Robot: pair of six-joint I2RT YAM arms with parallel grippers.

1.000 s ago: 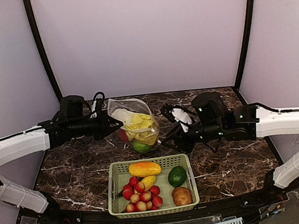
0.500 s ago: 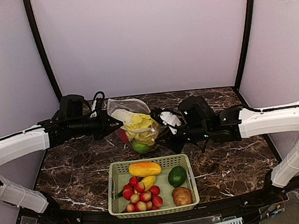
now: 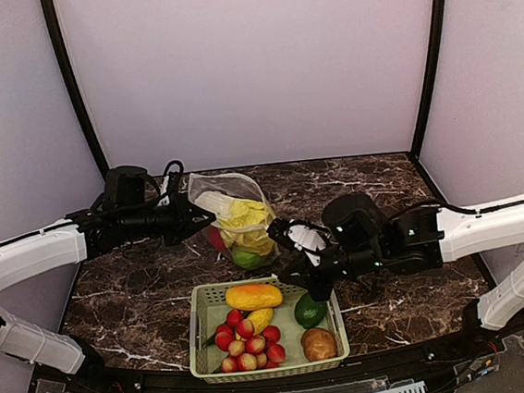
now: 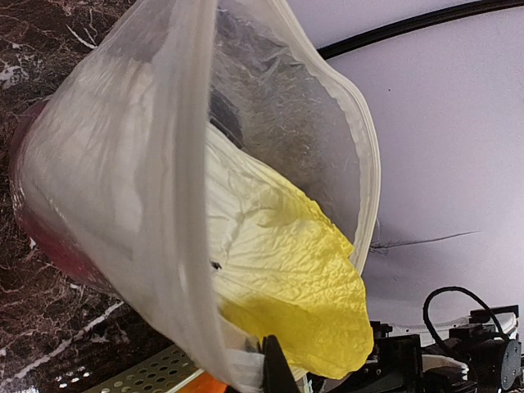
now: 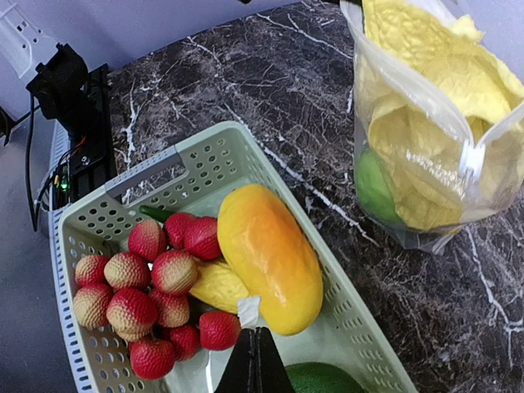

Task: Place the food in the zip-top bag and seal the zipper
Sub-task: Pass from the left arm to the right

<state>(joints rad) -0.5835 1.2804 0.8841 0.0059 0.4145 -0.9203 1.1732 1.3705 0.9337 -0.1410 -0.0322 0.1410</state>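
Top external view: stock of one dark marble counter [image 3: 133, 302].

1. Zip-top bag [image 3: 213, 184], quantity one. It is standing upright at mid-counter, just behind the basket, with its mouth gaping.
   - Napa cabbage [image 3: 250, 218], one. Its pale yellow leaves are filling the upper part of the bag.
   - Green apple [image 3: 246, 256], one, lying at the bottom.
   - Red piece [image 3: 215, 239], one, pressing against the lower left wall. Whether it is a pepper or a round fruit cannot be told.
2. Zipper [image 4: 190, 164], one. In the left wrist view it is showing as a pale strip running round the mouth, its two sides standing well apart, unsealed.
3. Left gripper [image 3: 204, 222], one. Its fingers are clenching the bag's left mouth edge and holding the pouch up.
4. Right gripper [image 3: 315, 287], one. Its fingers are pressing together on nothing, hovering over the far right corner of the basket, apart from the bag.
5. Basket [image 3: 196, 325], pale green and slotted, one, sitting at the near edge of the counter.
   - Mango [image 3: 253, 297], one, orange-yellow, lying along the far side.
   - Avocado [image 3: 310, 309], one, dark green, at the right.
   - Brown potato-like piece [image 3: 319, 343], one, in the near right corner.
   - Small yellow piece [image 3: 260, 319], one, lying under the mango's edge.
   - Red-and-cream lychee-like fruits [image 3: 248, 344], about a dozen, clustering at the near left.
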